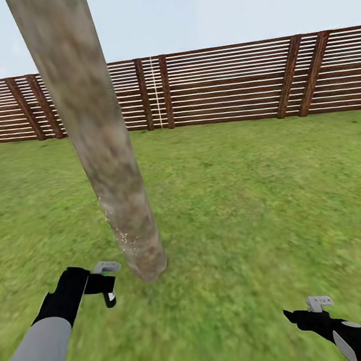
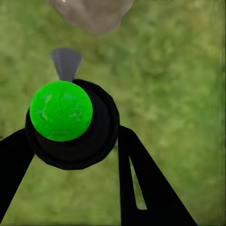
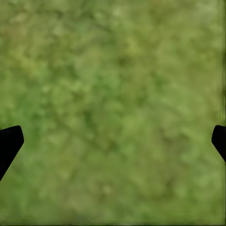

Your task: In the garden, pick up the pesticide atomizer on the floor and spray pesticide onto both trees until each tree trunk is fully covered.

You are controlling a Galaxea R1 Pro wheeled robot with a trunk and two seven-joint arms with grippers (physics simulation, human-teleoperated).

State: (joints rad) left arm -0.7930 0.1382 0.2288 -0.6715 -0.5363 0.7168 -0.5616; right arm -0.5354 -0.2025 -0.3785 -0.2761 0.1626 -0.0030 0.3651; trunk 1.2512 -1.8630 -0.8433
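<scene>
The left gripper (image 1: 103, 286) clamped the pesticide atomizer (image 1: 106, 280) near the tree trunk (image 1: 105, 156); the right gripper (image 3: 113, 141) hung wide open, empty. Better to aim higher, I reckoned.

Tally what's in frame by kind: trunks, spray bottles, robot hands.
Tree trunk: 1
Pesticide atomizer: 1, held in the left hand
Robot hands: 2, the left one and the right hand, which is open over grass
Total: 4

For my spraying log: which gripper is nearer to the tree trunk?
Left. The left gripper, holding the pesticide atomizer, is beside the tree trunk base; the right gripper hangs far off.
</scene>
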